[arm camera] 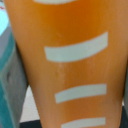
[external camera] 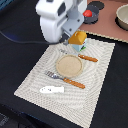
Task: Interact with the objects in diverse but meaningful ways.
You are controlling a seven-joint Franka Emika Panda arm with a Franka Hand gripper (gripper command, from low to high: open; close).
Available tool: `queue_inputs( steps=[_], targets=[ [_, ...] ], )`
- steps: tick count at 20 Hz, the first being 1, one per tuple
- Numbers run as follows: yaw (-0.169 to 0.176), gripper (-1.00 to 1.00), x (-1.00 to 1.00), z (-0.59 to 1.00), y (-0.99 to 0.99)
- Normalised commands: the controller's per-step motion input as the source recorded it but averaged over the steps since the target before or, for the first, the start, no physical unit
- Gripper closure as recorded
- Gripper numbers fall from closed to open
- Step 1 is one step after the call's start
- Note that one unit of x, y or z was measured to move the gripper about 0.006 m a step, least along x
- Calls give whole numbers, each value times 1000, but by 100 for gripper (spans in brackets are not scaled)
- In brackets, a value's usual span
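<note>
A golden bread loaf [external camera: 78, 37] with pale stripes hangs at the tip of my gripper [external camera: 73, 36], which looks shut on it. Up close, the loaf [arm camera: 70, 65] fills the wrist view and my fingers show at its sides. Right under it stands the white-and-blue milk carton [external camera: 77, 48], at the far edge of the placemat; I cannot tell whether the two touch. The flat white fish-shaped piece [external camera: 51, 89] lies near the mat's front edge. A red tomato [external camera: 89, 15] sits at the back. The grey pot [external camera: 122, 17] is at the back on the exterior view's right.
A striped placemat [external camera: 35, 80] carries a round tan plate [external camera: 68, 65], an orange-handled fork [external camera: 65, 79] and an orange-handled knife [external camera: 87, 58]. A pinkish board [external camera: 107, 25] lies under the pot. The table around it is dark.
</note>
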Motion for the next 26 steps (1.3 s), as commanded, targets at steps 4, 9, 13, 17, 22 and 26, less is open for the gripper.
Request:
queue_inputs(
  steps=[4, 9, 13, 17, 22, 26],
  targets=[
    [17, 100, 33, -381, -101],
    [7, 100, 181, -73, 0],
    [0, 100, 478, -4, 0],
    [-2, 100, 584, -17, 0],
    [-10, 100, 651, -93, -18],
    [0, 100, 444, -215, -20]
  ],
)
